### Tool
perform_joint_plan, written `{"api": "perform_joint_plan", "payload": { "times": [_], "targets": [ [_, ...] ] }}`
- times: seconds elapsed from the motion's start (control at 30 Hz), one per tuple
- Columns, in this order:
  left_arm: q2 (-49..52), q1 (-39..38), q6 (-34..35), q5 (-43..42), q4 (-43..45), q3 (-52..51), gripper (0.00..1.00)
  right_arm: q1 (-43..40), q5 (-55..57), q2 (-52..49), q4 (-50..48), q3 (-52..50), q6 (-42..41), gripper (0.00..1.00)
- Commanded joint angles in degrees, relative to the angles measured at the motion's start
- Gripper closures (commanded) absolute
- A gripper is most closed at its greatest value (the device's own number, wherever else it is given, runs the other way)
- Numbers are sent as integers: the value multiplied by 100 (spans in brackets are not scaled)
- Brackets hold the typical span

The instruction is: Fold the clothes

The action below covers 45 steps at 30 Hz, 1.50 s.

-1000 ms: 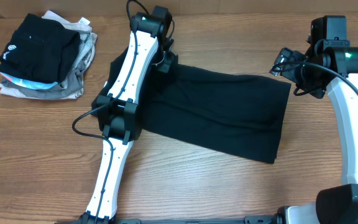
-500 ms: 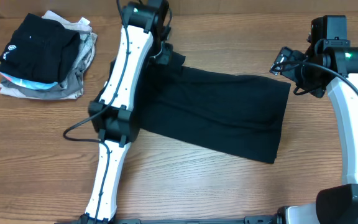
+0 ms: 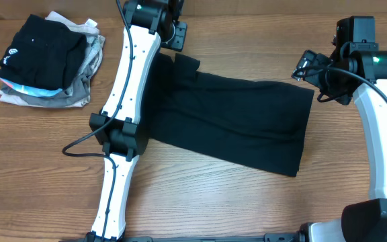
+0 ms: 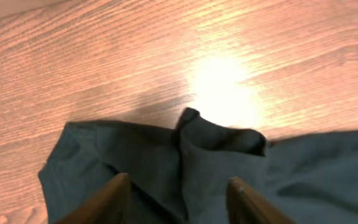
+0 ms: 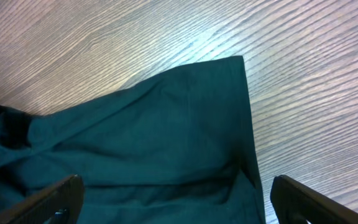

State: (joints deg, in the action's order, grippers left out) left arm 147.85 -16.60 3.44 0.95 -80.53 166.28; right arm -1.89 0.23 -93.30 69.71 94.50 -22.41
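As the overhead view lays it out, you have these items on the bench (image 3: 213,202):

1. Shirt (image 3: 234,121). Black, plain, thin cloth. It lies as one long folded band across the middle of the frame, slanting from upper left down to lower right. A small flap sticks up at its upper left end. The left wrist view shows that end (image 4: 185,162) bunched, with a raised fold and a rumpled corner on the wood (image 4: 104,62). The right wrist view shows the opposite end (image 5: 135,143) lying flat, its hemmed corner square on the wood (image 5: 303,93).

2. Left claw (image 3: 178,35). It sits at the top of the frame, left of centre, just beyond the shirt's flap. In its own view (image 4: 178,205) your two fingers stand apart at the lower edge with nothing held, and the bunched end of the shirt shows below them.

3. Left arm (image 3: 130,81). White, it crosses over the shirt's left edge in the overhead view.

4. Right claw (image 3: 308,66). It sits in the upper right of the frame, near the shirt's upper right corner. In its own view (image 5: 182,205) the fingers are spread wide at the lower corners, empty, with the shirt below them.

5. Black garment (image 3: 42,50). Folded, with a round white logo, it tops a pile in the upper left of the frame, well apart from the shirt.

6. Grey and white garments (image 3: 79,84). Folded, they lie under item 5.
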Motion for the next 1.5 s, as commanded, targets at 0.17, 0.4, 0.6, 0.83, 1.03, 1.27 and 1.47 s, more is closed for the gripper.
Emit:
{"api": "perform_joint_plan", "payload": {
  "times": [0.17, 0.4, 0.6, 0.83, 1.03, 1.27, 1.47],
  "targets": [
    [688, 452, -1368, -898, -31, 22, 32, 4, 28, -17, 2, 33, 42, 0],
    [841, 538, -2763, -1860, 85, 17, 29, 4, 24, -17, -17, 33, 37, 0],
    [841, 538, -2973, -1843, 103, -83, 28, 4, 4, -17, -11, 33, 37, 0],
    [841, 538, -3158, -1493, 448, -695, 35, 4, 4, -17, -11, 33, 37, 0],
    [841, 535, -3156, -1276, 675, -859, 53, 4, 4, -17, -4, 33, 37, 0],
    [824, 533, -2907, -1222, 688, -831, 96, 4, 4, -17, -46, 33, 37, 0],
    [780, 533, -2118, -763, 376, -352, 96, 4, 7, -17, -59, 33, 37, 0]
  ]
}}
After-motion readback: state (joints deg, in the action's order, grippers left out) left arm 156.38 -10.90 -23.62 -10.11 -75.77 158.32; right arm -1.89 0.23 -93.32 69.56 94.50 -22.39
